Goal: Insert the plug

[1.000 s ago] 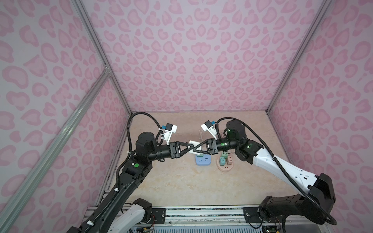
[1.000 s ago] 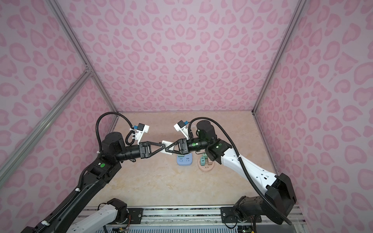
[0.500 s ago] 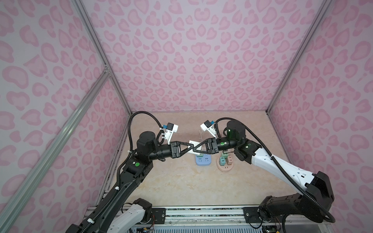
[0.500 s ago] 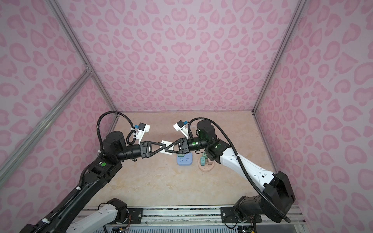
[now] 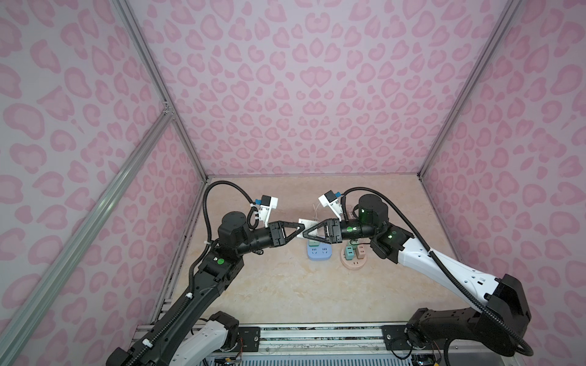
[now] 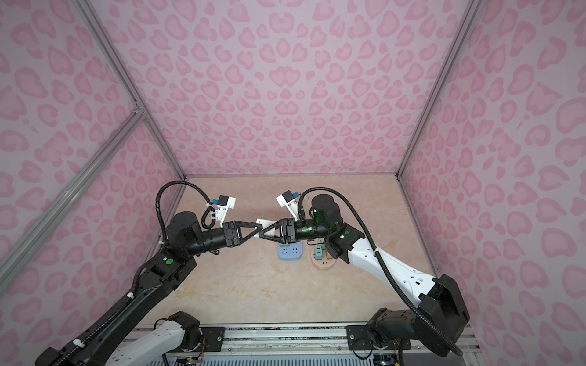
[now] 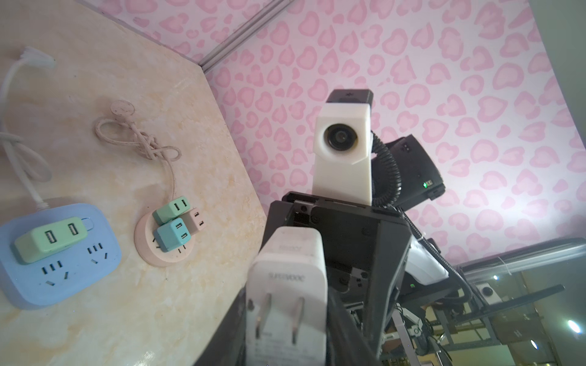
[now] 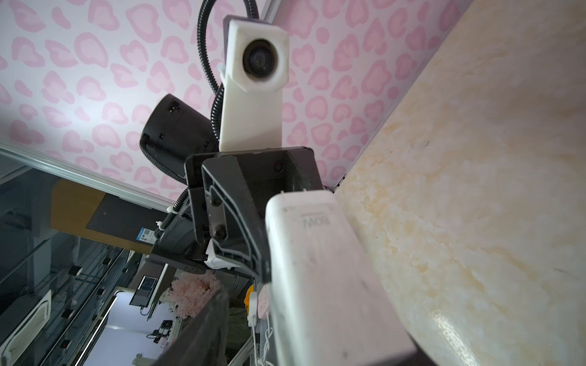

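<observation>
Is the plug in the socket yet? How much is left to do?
Not yet. Done: the white plug is off the table, up in the air. Now: the left hand pinches it while the right hand looks open around it, like a handover. Left: bring it down and push its prongs into a free socket, maybe on the blue power strip.

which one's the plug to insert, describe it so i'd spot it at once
On the beige tabletop, look above the blue power strip, where the two arms meet in mid-air. The left tool pinches the white plug: plain white with two flat prongs, while the coloured adapters below sit in sockets.
</observation>
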`<state>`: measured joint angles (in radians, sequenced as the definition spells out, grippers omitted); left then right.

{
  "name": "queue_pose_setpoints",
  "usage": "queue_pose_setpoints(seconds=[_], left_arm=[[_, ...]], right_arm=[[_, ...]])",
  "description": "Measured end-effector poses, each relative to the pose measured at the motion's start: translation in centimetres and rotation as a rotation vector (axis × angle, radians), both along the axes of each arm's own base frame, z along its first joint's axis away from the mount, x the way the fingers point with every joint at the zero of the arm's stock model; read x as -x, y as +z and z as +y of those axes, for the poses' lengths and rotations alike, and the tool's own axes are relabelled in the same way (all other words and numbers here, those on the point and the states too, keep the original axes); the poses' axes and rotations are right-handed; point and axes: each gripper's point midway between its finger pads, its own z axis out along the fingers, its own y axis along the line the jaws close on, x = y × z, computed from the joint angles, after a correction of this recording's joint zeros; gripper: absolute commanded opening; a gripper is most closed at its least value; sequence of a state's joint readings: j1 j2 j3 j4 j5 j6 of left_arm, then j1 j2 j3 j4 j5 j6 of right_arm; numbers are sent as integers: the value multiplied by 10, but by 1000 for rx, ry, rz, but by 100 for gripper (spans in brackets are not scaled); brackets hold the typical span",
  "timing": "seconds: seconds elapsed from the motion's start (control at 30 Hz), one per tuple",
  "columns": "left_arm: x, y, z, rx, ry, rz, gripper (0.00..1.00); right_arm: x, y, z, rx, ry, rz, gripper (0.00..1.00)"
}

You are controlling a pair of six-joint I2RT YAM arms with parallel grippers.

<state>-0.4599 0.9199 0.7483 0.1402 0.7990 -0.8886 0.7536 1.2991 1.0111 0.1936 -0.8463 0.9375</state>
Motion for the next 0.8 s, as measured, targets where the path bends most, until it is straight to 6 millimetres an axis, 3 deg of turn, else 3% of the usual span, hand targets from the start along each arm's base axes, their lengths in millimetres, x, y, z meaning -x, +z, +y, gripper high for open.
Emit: queue_pose_setpoints(seconds=[0.17, 0.27, 0.47, 0.8], left_arm=[[-19, -11, 11, 55, 143, 54, 3], [-30, -16, 17, 104, 213, 110, 3], [-35, 7, 15, 229, 227, 121, 3], [-29, 27, 8, 289, 193, 105, 4]], right_arm=[[-16, 6, -17, -23, -143, -30, 68], [-29, 9, -27, -53, -225, -34, 53], [-58, 12, -35, -112, -344, 5, 52], [-78, 21, -26, -273, -348, 83, 52]])
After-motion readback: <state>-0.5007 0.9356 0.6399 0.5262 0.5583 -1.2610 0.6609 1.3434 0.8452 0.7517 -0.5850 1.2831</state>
